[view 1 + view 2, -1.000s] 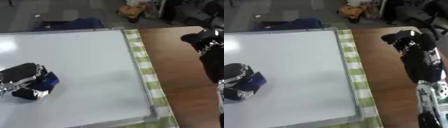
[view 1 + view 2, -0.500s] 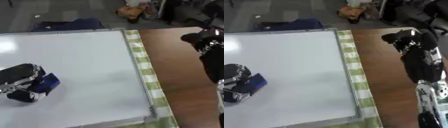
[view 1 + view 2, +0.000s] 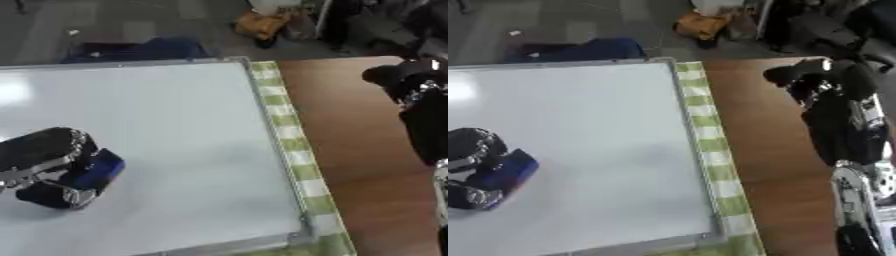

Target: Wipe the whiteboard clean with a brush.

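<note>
Left hand (image 3: 44, 160): fingers curled round blue brush (image 3: 98, 170), pressed on whiteboard (image 3: 175, 125) at its left side. Right hand (image 3: 815, 80): open, holding nothing, above brown table (image 3: 772, 150), beside green checked cloth (image 3: 710, 150).

We are seeing the whiteboard (image 3: 175, 130) lying flat, its white face looking clean and blank, with a bright glare patch showing near its far left. A thin silver frame is running round it, and its right edge is lying on a green-and-white checked strip. The brush (image 3: 94, 171) is a small dark blue block that is resting on the board's face near the left side, toward the near edge, tilted askew. It is sitting partly hidden, so we cannot tell its full shape.
</note>
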You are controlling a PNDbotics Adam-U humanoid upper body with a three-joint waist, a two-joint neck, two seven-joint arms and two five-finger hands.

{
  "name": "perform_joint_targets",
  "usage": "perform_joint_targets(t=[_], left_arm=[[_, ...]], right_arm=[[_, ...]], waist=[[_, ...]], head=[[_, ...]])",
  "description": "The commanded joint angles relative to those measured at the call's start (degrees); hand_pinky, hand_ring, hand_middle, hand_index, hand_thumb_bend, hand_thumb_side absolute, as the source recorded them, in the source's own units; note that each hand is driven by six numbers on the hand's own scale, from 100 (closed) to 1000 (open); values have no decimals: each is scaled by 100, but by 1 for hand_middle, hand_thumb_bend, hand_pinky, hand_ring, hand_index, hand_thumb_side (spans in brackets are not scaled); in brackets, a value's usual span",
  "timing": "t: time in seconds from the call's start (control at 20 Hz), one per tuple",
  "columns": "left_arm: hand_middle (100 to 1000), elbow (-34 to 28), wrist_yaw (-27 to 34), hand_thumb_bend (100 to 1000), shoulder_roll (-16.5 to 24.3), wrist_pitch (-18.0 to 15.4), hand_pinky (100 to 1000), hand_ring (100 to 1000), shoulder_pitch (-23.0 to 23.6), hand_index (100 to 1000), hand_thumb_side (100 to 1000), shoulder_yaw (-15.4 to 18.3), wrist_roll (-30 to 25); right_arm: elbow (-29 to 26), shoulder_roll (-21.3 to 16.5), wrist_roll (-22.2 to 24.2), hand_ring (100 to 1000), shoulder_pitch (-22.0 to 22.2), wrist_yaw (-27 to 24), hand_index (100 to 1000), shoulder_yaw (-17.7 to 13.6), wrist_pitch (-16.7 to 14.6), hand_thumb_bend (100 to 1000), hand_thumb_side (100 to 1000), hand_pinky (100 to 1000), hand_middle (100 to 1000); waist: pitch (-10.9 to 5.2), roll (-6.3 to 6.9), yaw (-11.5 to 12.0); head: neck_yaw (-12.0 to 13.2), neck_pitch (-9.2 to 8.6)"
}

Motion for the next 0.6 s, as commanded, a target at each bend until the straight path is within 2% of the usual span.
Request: perform_joint_targets(t=[0.05, 0.35, 0.6], left_arm=[[176, -324, 260, 106, 214, -918, 422, 322, -28, 144, 594, -117, -1150], [186, -1090, 716, 104, 437, -918, 441, 333, 94, 145, 610, -132, -1086], [208, -1528, 646, 111, 625, -918, 484, 360, 263, 146, 625, 27, -920]], right_arm=[[-82, -115, -14, 730, -66, -30, 638, -17, -3, 438, 791, 839, 519], [-82, -116, -39, 730, -55, -39, 638, -26, 4, 424, 788, 838, 520], [-82, -109, -54, 730, -54, -54, 639, -24, 11, 422, 790, 838, 518]], waist=[[-120, -6, -6], [-149, 2, -1], [-168, -8, 2]], head=[[-12, -58], [-50, -61], [-77, -73]])
